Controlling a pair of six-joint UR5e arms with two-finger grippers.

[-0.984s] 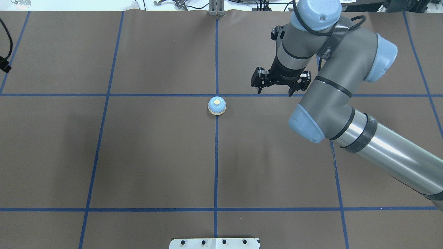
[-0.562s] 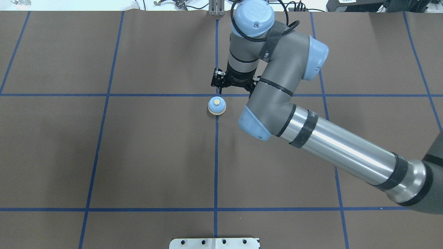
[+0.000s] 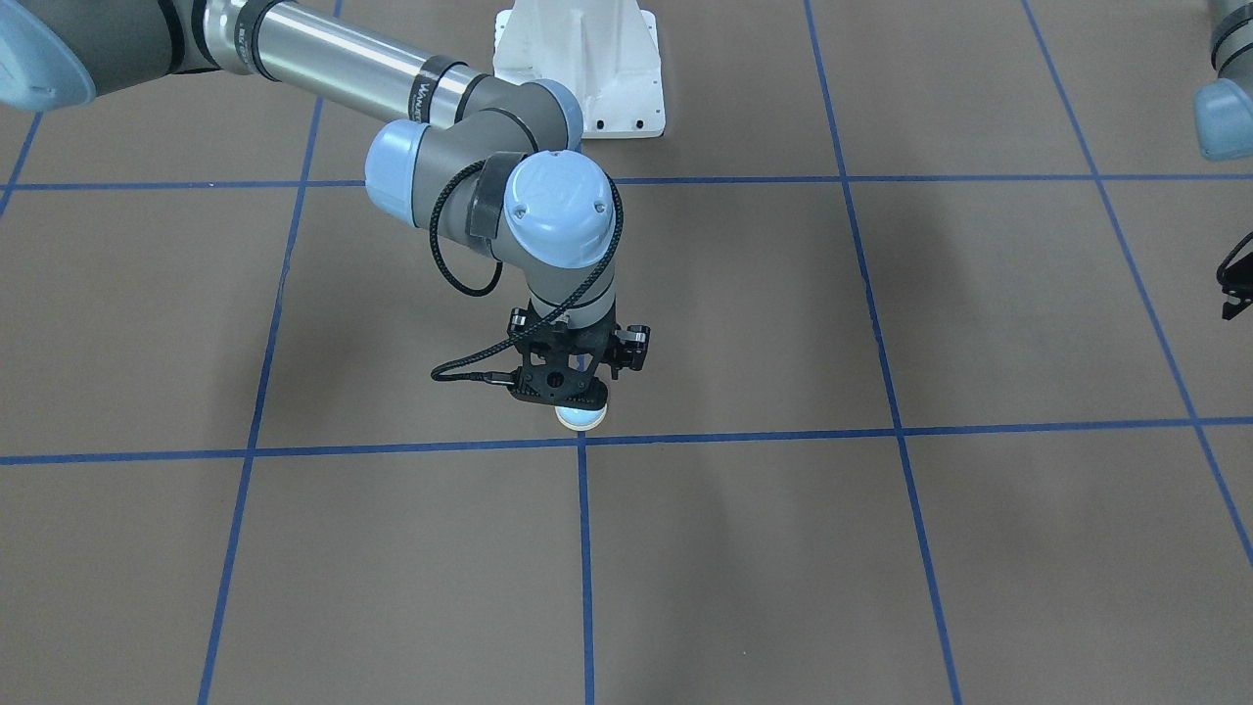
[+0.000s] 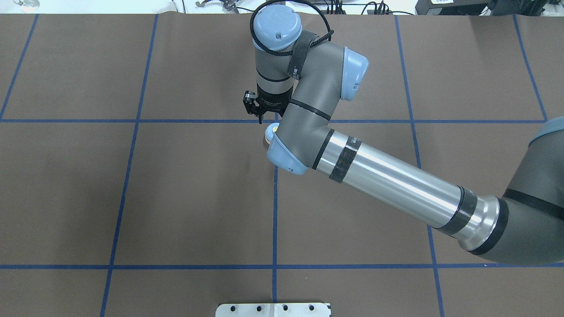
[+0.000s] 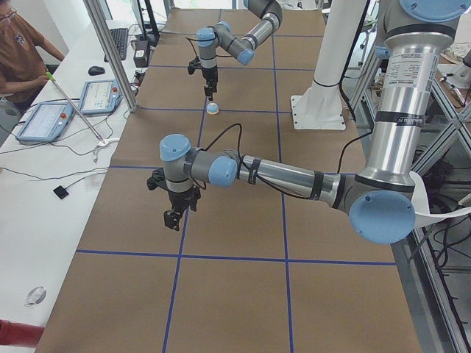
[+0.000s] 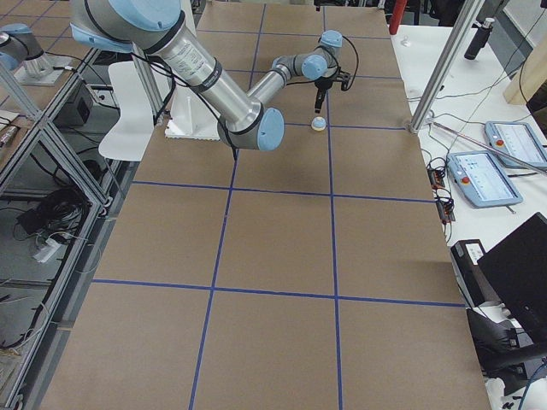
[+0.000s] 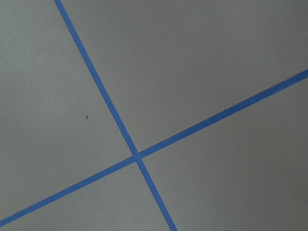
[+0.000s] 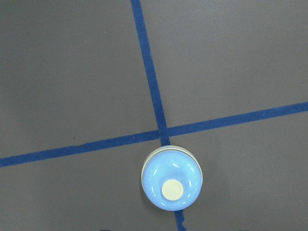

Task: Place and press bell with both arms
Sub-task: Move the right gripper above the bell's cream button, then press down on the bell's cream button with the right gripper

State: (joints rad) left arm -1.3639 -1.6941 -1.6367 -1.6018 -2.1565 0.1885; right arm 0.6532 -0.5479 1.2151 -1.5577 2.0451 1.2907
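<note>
The light-blue bell [image 8: 172,179] with its cream button stands on the brown paper at a crossing of blue tape lines. It shows half hidden under the right arm in the overhead view [image 4: 269,130], and under the gripper in the front view [image 3: 581,419]. My right gripper [image 4: 260,117] hangs a little above the bell, fingers pointing down and still mostly open and empty; it also shows in the front view [image 3: 573,392]. My left gripper [image 5: 173,217] hovers over bare paper far from the bell; only a black bit shows in the front view [image 3: 1233,284], so I cannot tell its state.
The white pedestal base [image 3: 578,69] stands on the robot's side of the bell. A metal post [image 4: 275,11] stands at the table's far edge. An operator and tablets [image 5: 44,121] are at a side desk. The left wrist view shows only paper and a tape crossing [image 7: 136,156].
My right arm has swung left from the right half to over the bell, and its jaws have gone from wide open to slightly less open. The bell has not moved.
</note>
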